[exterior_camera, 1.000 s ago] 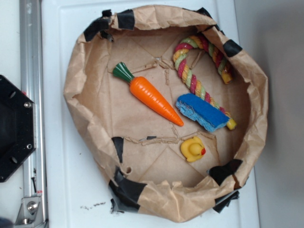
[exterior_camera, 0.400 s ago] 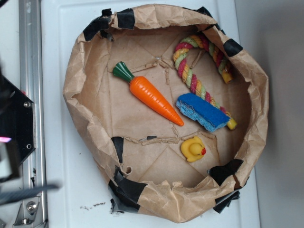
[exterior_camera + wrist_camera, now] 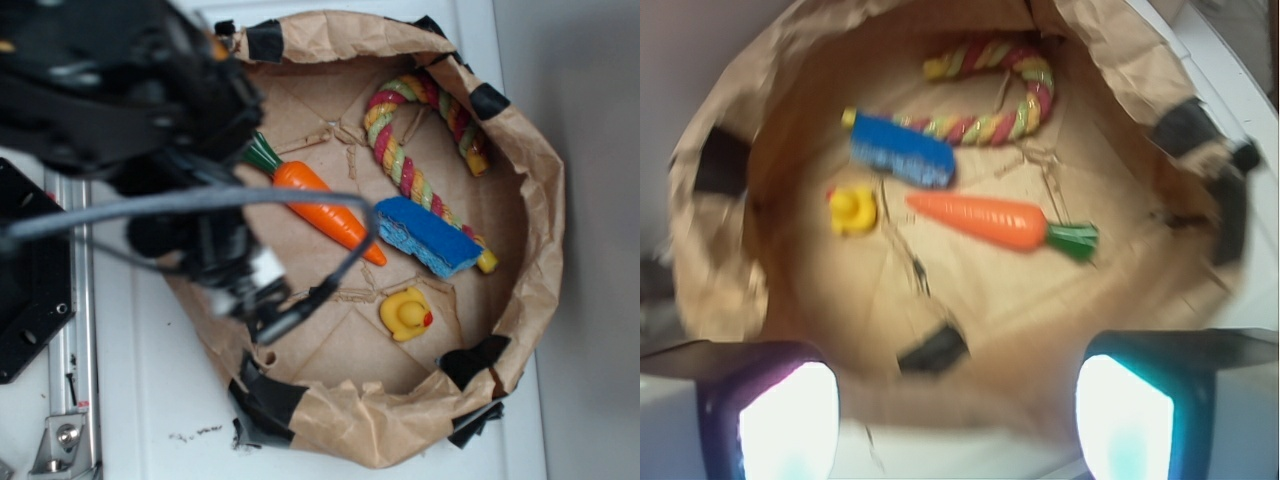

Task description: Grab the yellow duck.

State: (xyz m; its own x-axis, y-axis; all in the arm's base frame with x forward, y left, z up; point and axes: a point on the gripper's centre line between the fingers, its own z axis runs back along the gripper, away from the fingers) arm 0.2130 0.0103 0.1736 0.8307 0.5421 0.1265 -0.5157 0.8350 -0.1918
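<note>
Paper basin (image 3: 540, 190): yellow duck (image 3: 406, 313) beyond gripper (image 3: 955, 405).

White tabletop (image 3: 150, 400), metal rail (image 3: 70, 330) at left edge, grey surface (image 3: 590, 200) at right

Blurred black arm (image 3: 120, 90) trailing a grey cable (image 3: 190, 205).

It looked like a robot lab — a taped paper bowl (image 3: 530, 150) of toys on a white tabletop (image 3: 130, 400) (aluminium rail (image 3: 65, 210) alongside).
</note>
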